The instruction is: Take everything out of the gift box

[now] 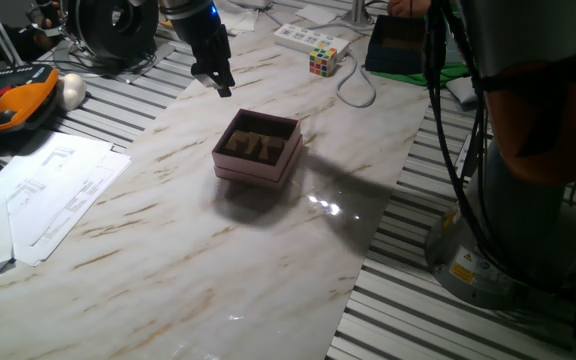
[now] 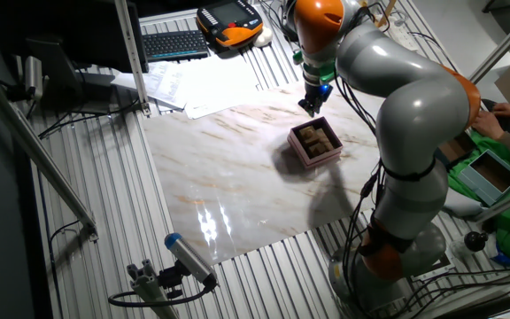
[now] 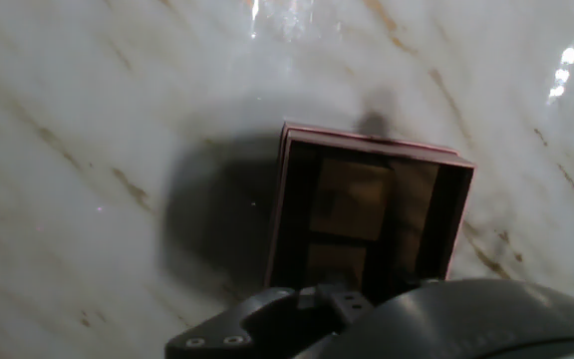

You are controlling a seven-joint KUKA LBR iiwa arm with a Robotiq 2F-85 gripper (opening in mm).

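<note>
Nothing was judged to have been removed: the blocks point(image 1: 253, 145) were seen lying inside the box point(image 1: 258, 160), and none could be made out on the worktop point(image 1: 168, 240) around it. The box was found just below and slightly forward of the gripper point(image 1: 218, 82), which hung above the far rim without touching it and carried nothing; whether its fingers were spread or pressed together could not be told. The whole job was therefore taken to be left, each block to be lifted out and set down beside the box.
</note>
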